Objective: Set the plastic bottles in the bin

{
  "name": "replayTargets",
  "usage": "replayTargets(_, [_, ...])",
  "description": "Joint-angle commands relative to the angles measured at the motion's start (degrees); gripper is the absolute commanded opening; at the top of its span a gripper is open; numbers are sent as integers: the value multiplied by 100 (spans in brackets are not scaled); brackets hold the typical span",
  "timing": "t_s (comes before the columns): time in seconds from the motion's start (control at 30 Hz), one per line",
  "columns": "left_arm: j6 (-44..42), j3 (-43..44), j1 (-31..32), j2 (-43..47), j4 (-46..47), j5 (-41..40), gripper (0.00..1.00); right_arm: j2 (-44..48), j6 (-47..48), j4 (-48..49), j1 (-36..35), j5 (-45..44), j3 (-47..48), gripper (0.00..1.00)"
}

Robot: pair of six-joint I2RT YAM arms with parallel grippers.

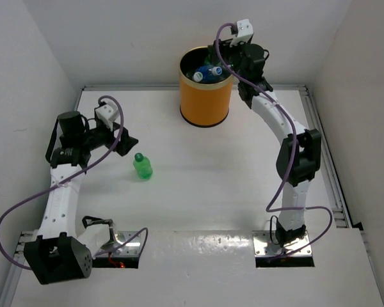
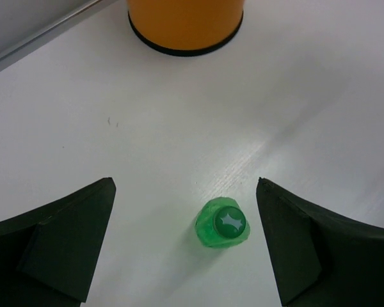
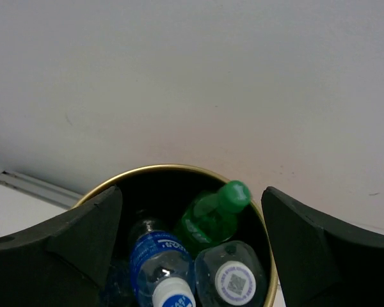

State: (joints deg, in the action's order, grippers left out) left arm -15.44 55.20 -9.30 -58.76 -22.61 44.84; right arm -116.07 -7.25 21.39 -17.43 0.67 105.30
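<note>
Green plastic bottle (image 1: 142, 166) is standing upright on the white worktop (image 1: 211, 192), cap up, at about 7 o'clock from the orange bin (image 1: 206, 96) and well apart from it. It looks like the last one left out. The left pincer (image 1: 125, 142) is hanging just beside it at 10 o'clock, jaws spread, gripping nothing. In the left wrist view the bottle is sitting off-centre, nearer the right-hand finger (image 2: 294, 243).

Risks, as I'm judging them:
- that finger could be clipping the cap on the way in and tipping the light bottle, so it rolls off across the worktop
- a squeeze on the rounded plastic could be popping it out
- a carry ending short of the gold rim could be bouncing it off the bin.

The right pincer (image 1: 227, 61) is hovering over the bin mouth at its 2 o'clock edge, jaws released and empty. Below it, bottles in the bin (image 3: 179, 256) are lying piled: one green, others clear with white caps. That arm is sitting in the way of a drop. A purple cable (image 1: 217, 39) is looping near the rim too, and white walls are closing in the sides.
</note>
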Motion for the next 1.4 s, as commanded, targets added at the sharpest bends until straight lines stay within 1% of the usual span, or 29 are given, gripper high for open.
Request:
replayTargets(0.0, [-1188,-88,-142,207,-744,649,99,549,109,278,-6,-32,-88,89])
replayTargets(0.03, [-1442,-167,-142,286,-884,649,99,707,92,217,-6,38,-175,89])
replayTargets(0.07, [-1444,-167,-142,339,-938,701,99,874,48,182,20,82,-202,89])
replayTargets(0.1, [-1705,-246,-142,339,-990,702,99,971,22,112,47,135,-324,89])
replayTargets(0.13, [-1830,-299,-142,339,-991,702,99,1077,-57,-106,82,188,-378,89])
replayTargets(0.17, [-2118,-386,-142,339,-1104,702,99,1391,-136,-169,108,354,-570,89])
replayTargets(0.23, [-2409,-440,-142,339,-1183,649,99,1604,-207,-415,205,451,-746,89])
replayTargets(0.27, [-2550,-536,-142,287,-1297,588,99,1953,-216,-538,292,617,-843,89])
replayTargets(0.3, [-2813,-606,-90,217,-1298,587,99,2070,-198,-635,328,671,-1062,89])
replayTargets(0.4, [-2999,-660,-90,137,-1508,666,99,2544,-75,-873,503,865,-1643,89])
replayTargets(0.43, [-3191,-721,-90,67,-1509,780,99,2711,-49,-934,521,900,-1940,89])
replayTargets(0.5, [-3324,-800,-90,5,-1509,868,99,2966,-49,-1031,644,918,-2153,91])
replayTargets(0.53, [-3447,-861,-90,-56,-1509,869,99,3020,-75,-1031,679,935,-2432,91])
replayTargets(0.7, [-3448,-975,-90,-564,-1308,948,99,3248,-110,-1163,767,970,-2821,91])
replayTargets(0.77, [-3115,-1028,-90,-697,-913,948,99,3275,-110,-1207,741,1014,-2909,91])
replayTargets(0.9, [-2851,-1029,-37,-943,-473,1088,99,3284,-67,-1365,759,1058,-3006,91])
replayTargets(1.13, [-2148,-1186,69,-997,379,1193,98,3389,-40,-1409,759,1111,-3313,91])
replayTargets(1.17, [-2147,-1187,147,-997,432,1194,96,3433,3,-1409,759,1111,-3340,91])
replayTargets(1.27, [-2033,-1240,209,-997,512,1142,87,3494,39,-1418,759,1129,-3463,91])
replayTargets(1.3, [-2033,-1240,270,-997,512,1141,82,3495,91,-1418,759,1120,-3481,91])
replayTargets(1.33, [-2033,-1240,271,-1058,564,1141,72,3495,144,-1418,759,1120,-3489,91])
replayTargets(1.37, [-2033,-1240,271,-1058,565,1202,67,3512,205,-1427,759,1146,-3507,91])
